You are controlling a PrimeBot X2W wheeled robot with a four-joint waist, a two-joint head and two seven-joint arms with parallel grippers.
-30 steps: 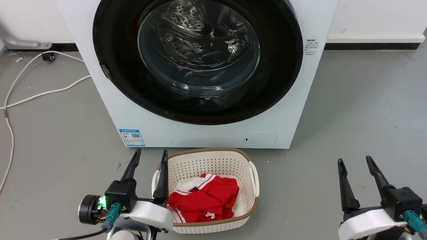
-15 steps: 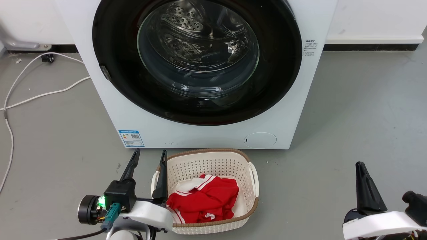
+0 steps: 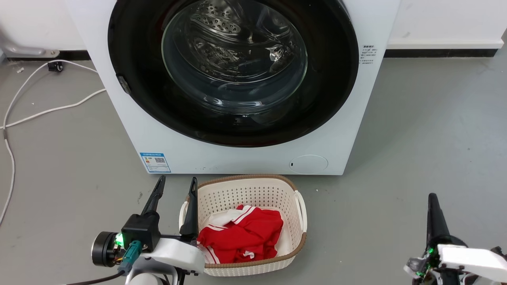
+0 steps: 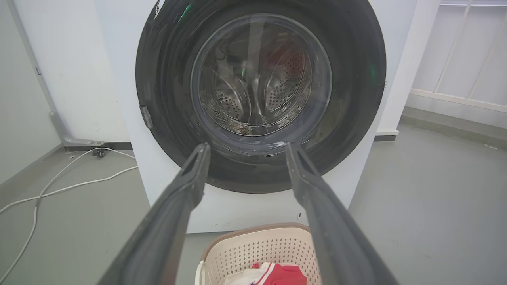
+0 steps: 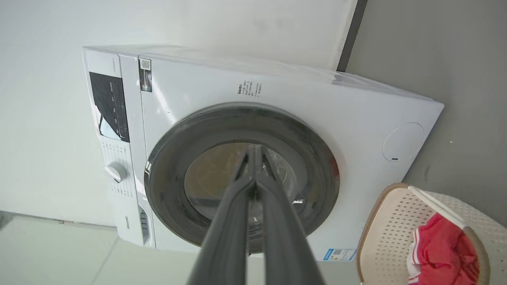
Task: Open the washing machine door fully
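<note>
Two grippers sit low and nearest the camera, neither touching anything. The left gripper (image 3: 178, 180) is spread wide and empty, its inner finger just beside the basket (image 3: 302, 209) rim. The right gripper (image 5: 253, 152) is well off to the right, fingers pressed together on nothing, and going by its wrist view it's rolled on its side. The basket, with a red shirt (image 3: 243, 233) in it, sits between them, close up to the washer (image 3: 222, 158) front. Behind that the door (image 3: 233, 59) is closed, flush with the front as far as I can tell, so I'd say the opening hasn't started. Key thing: the door is ahead of and above both hands, facing the robot square on, with the basket parked in the straight line to it. There's a small grey tab (image 3: 123, 84) on the door's left rim, up and forward of the left gripper, which looks like the nearer arm. Can't tell if it's a catch or a hinge, so which side swings out is a guess.
</note>
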